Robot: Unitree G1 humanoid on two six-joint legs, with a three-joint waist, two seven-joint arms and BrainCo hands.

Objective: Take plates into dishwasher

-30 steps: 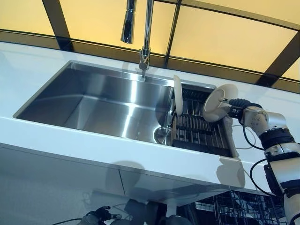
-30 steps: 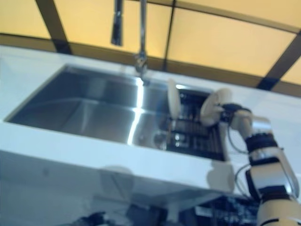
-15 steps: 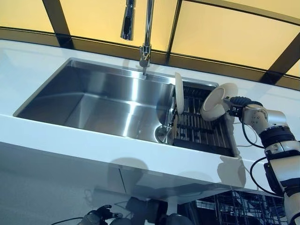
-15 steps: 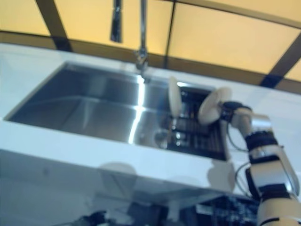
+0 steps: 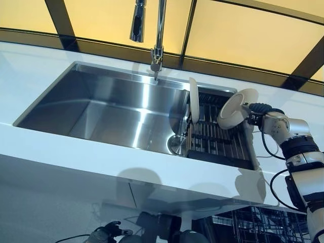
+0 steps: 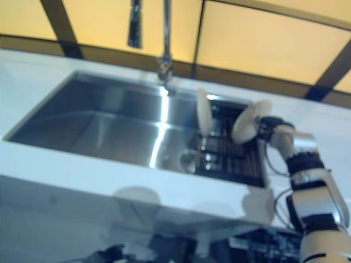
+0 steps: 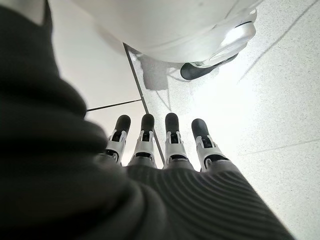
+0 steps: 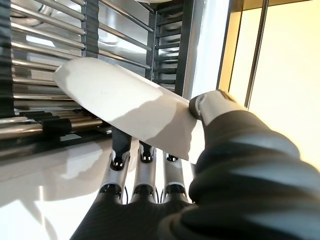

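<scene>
**White plate held in the sink rack, second plate standing in it**

The white tabletop ran across the scene, and the large rectangular stainless-steel sink was sunk into it, with the tall chrome tap rising at its far edge below the yellow window panels. The right end of the sink was filled by the dark metal slatted dish rack. Below the tabletop at the lower right, part of the dark wire dishwasher basket showed.

The right hand was raised over the right side of the rack and held the round white plate tilted, its face turned towards the sink. In the right wrist view the plate lay pinched between the thumb on its upper face and the fingers beneath it, with the rack's bars past it. The plate was still in the rack and not in the dishwasher.

A second white plate stood upright on its edge at the left side of the rack, well apart from the held one.

The left hand hung low with its fingers straight and relaxed, holding nothing, above the pale speckled floor.
</scene>
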